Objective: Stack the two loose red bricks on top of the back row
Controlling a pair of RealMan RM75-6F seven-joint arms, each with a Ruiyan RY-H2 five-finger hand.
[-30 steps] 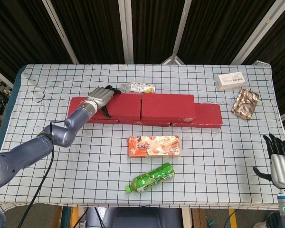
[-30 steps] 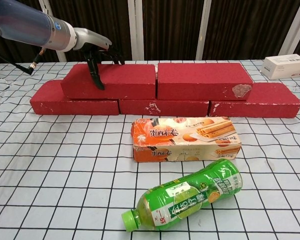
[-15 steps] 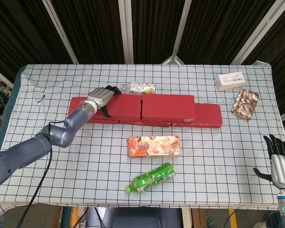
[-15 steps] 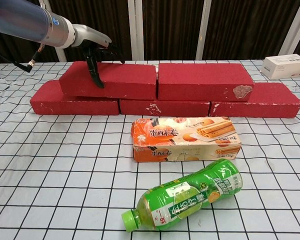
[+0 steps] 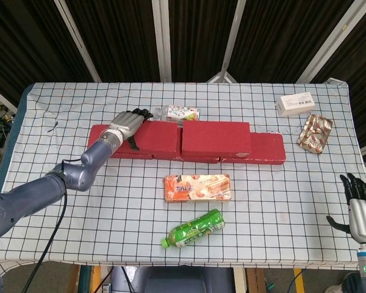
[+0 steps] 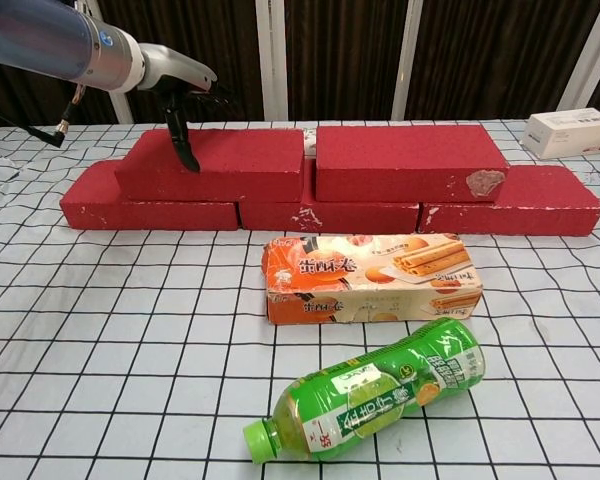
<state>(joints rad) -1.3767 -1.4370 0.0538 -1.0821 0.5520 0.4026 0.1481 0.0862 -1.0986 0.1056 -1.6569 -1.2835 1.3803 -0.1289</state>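
Two red bricks lie on top of the back row (image 5: 265,149) (image 6: 150,213). My left hand (image 5: 127,124) (image 6: 185,100) grips the left upper brick (image 5: 155,138) (image 6: 240,165) at its left end, thumb down the front face and fingers over the back edge. The right upper brick (image 5: 215,139) (image 6: 405,160) lies free beside it, with a narrow gap between the two. My right hand (image 5: 360,207) hangs at the table's near right corner, fingers apart and holding nothing; only the head view shows it.
A biscuit box (image 5: 197,187) (image 6: 370,277) and a green bottle (image 5: 193,228) (image 6: 370,392) lie in front of the bricks. A small bottle (image 5: 180,113) lies behind them. A white box (image 5: 296,104) (image 6: 568,132) and a snack packet (image 5: 315,132) sit at the back right.
My left hand has shifted the left upper brick a little to the left, opening a small gap to the right upper brick. The right hand has stayed put.
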